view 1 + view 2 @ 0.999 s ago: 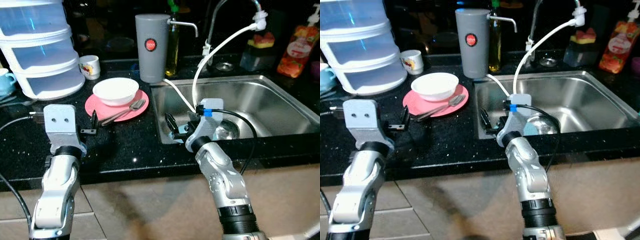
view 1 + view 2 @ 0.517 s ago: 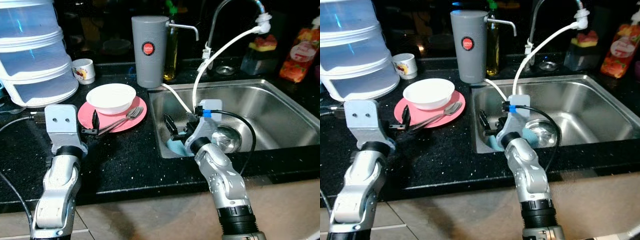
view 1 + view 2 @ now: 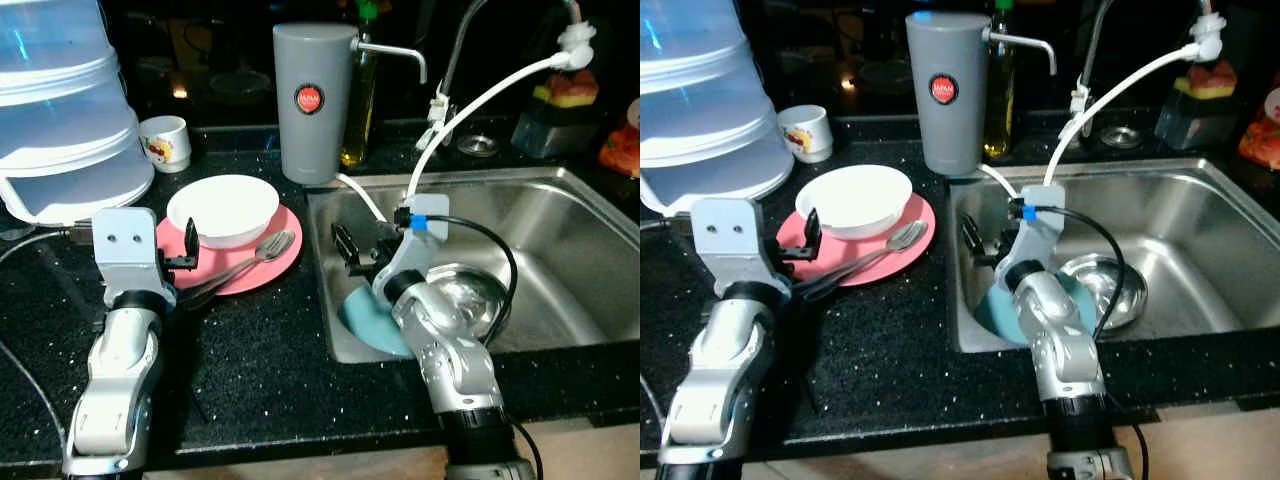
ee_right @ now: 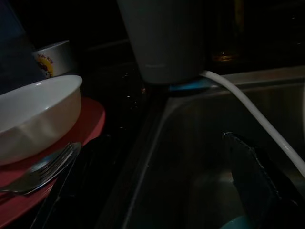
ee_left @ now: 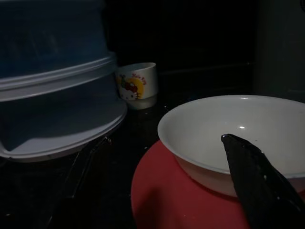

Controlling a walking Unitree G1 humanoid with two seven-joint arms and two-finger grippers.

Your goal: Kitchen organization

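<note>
A white bowl (image 3: 222, 205) sits on a pink plate (image 3: 278, 266) on the black counter, with a spoon (image 3: 270, 247) and a fork lying across the plate's front. My left gripper (image 3: 182, 255) is open at the plate's left edge, its fingers just short of the bowl (image 5: 228, 138). My right gripper (image 3: 362, 250) hangs open over the left end of the steel sink (image 3: 560, 180). Below it, a light-blue plate (image 3: 368, 320) leans in the basin beside a steel bowl (image 3: 472, 295).
A grey jug (image 3: 312, 100) stands behind the sink's left corner, with an oil bottle (image 3: 360, 95) behind it. A white hose (image 3: 480, 100) runs from the faucet down into the sink. A small printed cup (image 3: 165, 142) and stacked plastic containers (image 3: 60, 120) stand at the back left.
The camera has moved in over the counter, so the whole scene has shifted. My left gripper now sits closer to the pink plate, and the light-blue plate in the sink has come into view.
</note>
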